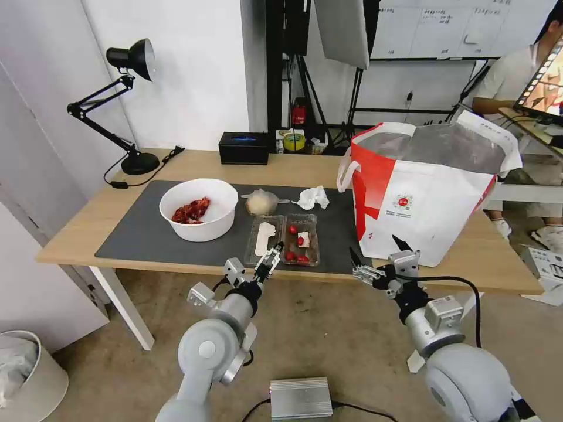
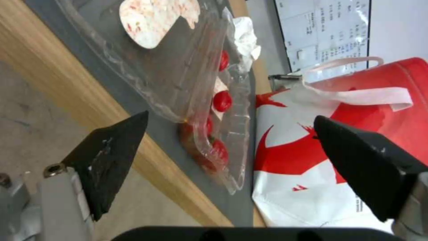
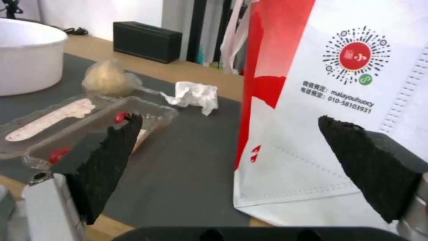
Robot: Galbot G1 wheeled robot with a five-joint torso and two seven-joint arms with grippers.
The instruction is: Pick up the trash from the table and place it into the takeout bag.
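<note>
Your left gripper (image 1: 271,255), fingers spread wide, hovers at the near edge of the clear hinged tray (image 1: 285,238) on the counter's mat (image 1: 135,234); it looks light, thin and crushable, so pinch its stiffer rim gently.

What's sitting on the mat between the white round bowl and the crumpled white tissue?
In the head view, a clear bag with a beige lump lies between the bowl and the tissue.
</note>
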